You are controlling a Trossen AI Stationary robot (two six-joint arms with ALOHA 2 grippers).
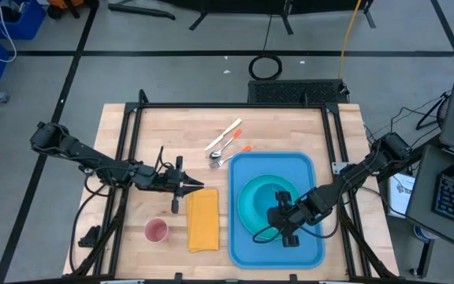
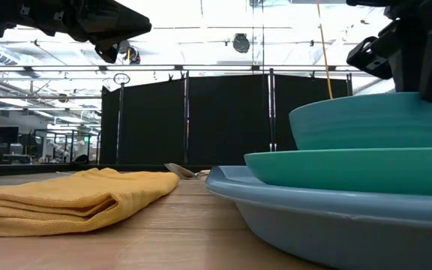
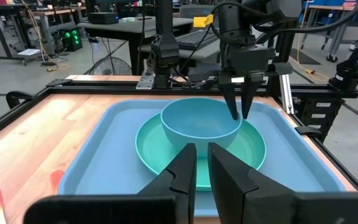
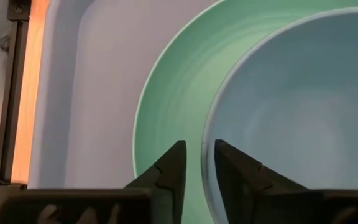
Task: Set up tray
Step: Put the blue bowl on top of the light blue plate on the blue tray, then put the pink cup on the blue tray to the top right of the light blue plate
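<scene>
Tray (image 1: 310, 170): blue, lies flat on the right half of the wooden table (image 1: 124, 150), long axis running 12 to 6 o'clock in the high view, short edges toward the table's far and near sides. On it a round turquoise plate (image 1: 251, 197), roughly centred, and on the plate a pale blue bowl (image 3: 201, 121), upright, open side up. Just off the tray's 9 o'clock edge, a folded yellow-orange napkin (image 1: 202, 219), long axis parallel with the tray's, apart from the rim. At 8 o'clock from the tray, beyond the napkin, a small pink cup (image 1: 157, 230). At 11 o'clock, near the tray's far-left corner, a loose cluster of cutlery (image 1: 225, 144) with white and orange handles; individual pieces hard to separate. Right gripper (image 3: 240, 112) over the bowl's rim on the near side, pointing down, fingers (image 3: 230, 99) parted only by a slim gap that straddles the rim; whether the pads touch it, cannot tell. Right arm comes in from 3 o'clock, crossing the tray's right edge. Left gripper (image 1: 198, 186) hovers above the napkin's far end, aimed at the tray at 3 o'clock, fingers nearly together with a narrow gap, nothing held.
</scene>
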